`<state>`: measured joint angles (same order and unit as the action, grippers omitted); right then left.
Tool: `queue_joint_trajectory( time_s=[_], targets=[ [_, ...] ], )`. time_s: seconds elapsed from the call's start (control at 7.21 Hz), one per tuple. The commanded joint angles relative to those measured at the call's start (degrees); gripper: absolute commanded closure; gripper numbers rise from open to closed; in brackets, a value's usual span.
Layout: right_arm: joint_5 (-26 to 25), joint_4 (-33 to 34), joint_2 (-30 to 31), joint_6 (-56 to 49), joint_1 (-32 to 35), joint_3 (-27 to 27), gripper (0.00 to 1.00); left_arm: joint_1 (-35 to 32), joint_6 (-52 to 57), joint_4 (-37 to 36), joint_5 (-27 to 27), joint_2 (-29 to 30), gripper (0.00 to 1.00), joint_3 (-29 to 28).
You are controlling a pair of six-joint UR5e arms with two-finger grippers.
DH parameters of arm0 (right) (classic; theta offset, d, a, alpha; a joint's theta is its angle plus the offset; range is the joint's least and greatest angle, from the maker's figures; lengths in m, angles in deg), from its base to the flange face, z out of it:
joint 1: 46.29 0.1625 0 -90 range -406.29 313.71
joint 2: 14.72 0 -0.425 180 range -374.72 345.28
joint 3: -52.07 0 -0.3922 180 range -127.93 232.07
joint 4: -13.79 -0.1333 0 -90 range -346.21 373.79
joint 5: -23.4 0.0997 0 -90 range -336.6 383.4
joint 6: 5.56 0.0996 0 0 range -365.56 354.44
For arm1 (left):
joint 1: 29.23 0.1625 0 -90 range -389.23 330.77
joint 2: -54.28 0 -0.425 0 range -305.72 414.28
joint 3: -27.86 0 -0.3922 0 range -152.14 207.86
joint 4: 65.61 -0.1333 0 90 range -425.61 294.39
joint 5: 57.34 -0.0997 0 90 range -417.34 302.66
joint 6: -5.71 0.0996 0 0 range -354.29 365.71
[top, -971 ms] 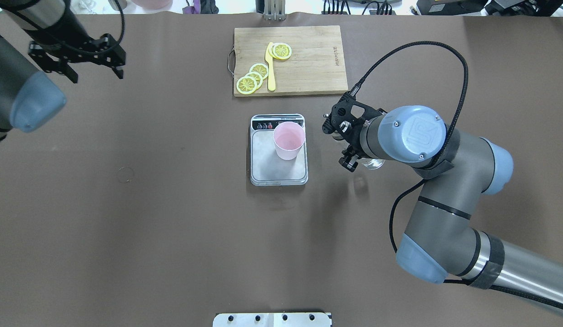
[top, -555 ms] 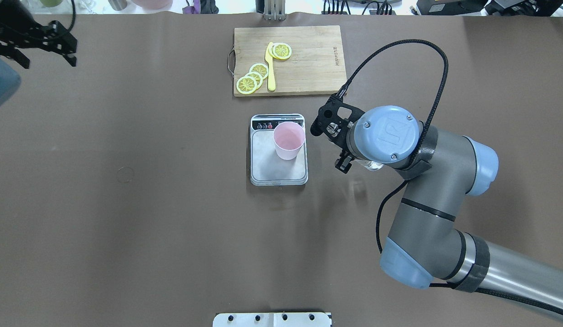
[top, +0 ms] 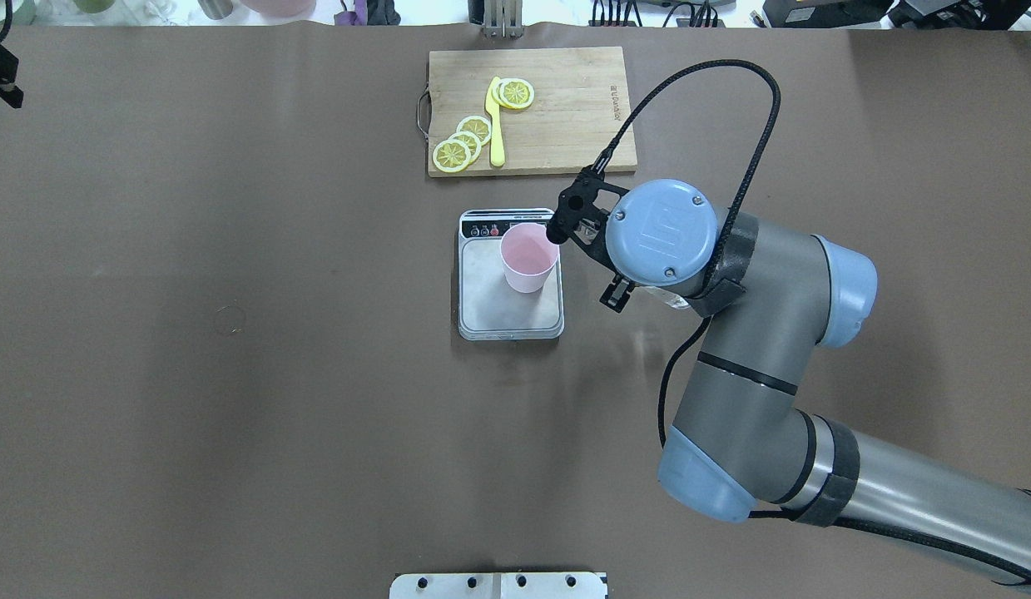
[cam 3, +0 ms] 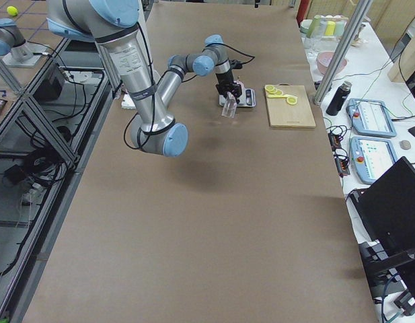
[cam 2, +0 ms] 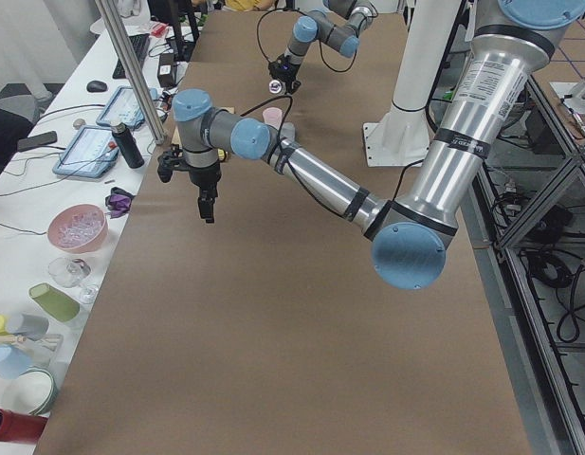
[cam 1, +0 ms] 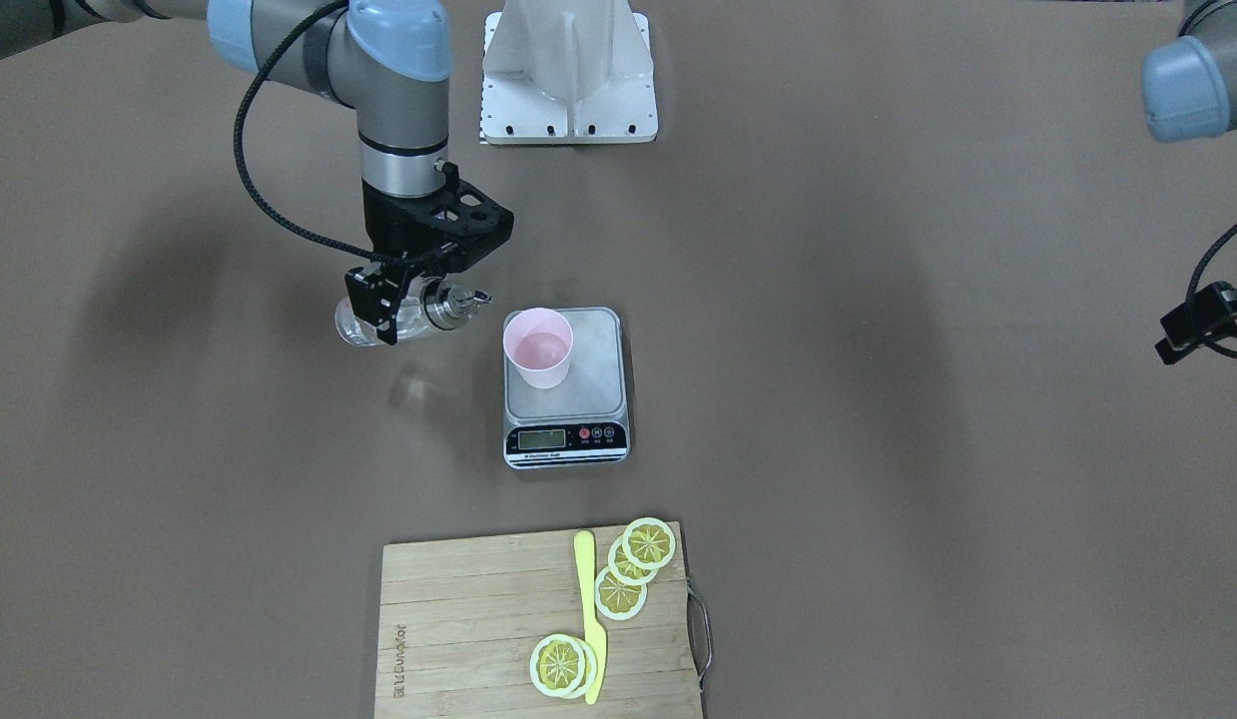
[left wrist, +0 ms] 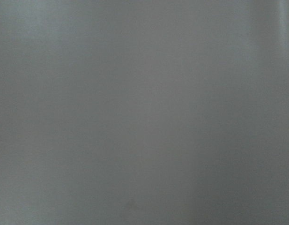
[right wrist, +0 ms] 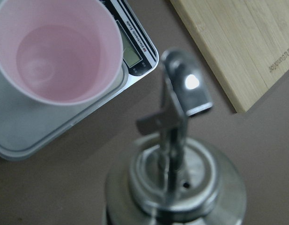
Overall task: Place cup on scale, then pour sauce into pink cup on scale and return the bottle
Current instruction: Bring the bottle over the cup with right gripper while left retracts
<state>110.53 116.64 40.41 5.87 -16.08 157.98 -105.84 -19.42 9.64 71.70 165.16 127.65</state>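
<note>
The pink cup (cam 1: 538,347) stands upright on the far half of the scale (cam 1: 570,411), also seen from above as cup (top: 529,256) on scale (top: 498,304). My right gripper (cam 1: 398,312) is shut on the clear bottle (cam 1: 352,325), which lies nearly level above the table. Its metal spout (cam 1: 467,297) points at the cup from a short gap away. The right wrist view shows the spout (right wrist: 184,91) beside the cup (right wrist: 57,51). No sauce can be made out. Only part of my left gripper (cam 1: 1199,326) shows, at the table's edge.
A wooden cutting board (top: 582,125) with lemon slices (top: 463,141) and a yellow knife (top: 496,121) lies beyond the scale. The robot's white base (cam 1: 568,70) stands at the near side. The right arm's elbow (top: 731,391) hangs over the table right of the scale.
The right arm has barely moved the bottle, with the spout close to the cup. The left arm has drawn away to the far left, almost out of the overhead view.
</note>
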Motion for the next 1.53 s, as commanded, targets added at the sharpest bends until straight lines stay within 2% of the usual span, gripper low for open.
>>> queue_joint_trajectory(
  time_s=[0.0, 0.28, 0.42, 0.69, 1.11, 1.39],
  targets=[
    [-0.9, 2.27, -1.95, -0.36, -0.07, -2.1, 0.64, -3.44, 5.93, 0.6, 1.47, -2.85, 0.02, 0.15],
    [-2.04, 5.15, -7.28, -0.45, -0.15, -8.05, 0.64, -3.81, 6.49, 0.42, 2.0, -3.3, 0.02, 0.41],
    [-2.57, 6.56, -8.88, -0.45, -0.33, -9.3, 0.64, -3.81, 6.49, 0.34, 2.0, -3.3, 0.02, 0.5],
    [-3.45, 10.77, -8.98, -0.44, -0.42, -8.44, 0.63, -4.68, 6.67, 0.34, 2.7, -4.0, 0.02, 1.99],
    [-4.94, 16.57, -8.8, -0.36, -1.03, -6.33, 0.64, -8.89, 18.59, 0.25, 2.97, -10.31, 0.02, 2.78],
    [-6.78, 18.43, -8.72, -0.27, -2.69, -6.5, 0.64, -10.92, 21.7, 0.42, 2.97, -13.31, 0.02, 2.61]
  ],
)
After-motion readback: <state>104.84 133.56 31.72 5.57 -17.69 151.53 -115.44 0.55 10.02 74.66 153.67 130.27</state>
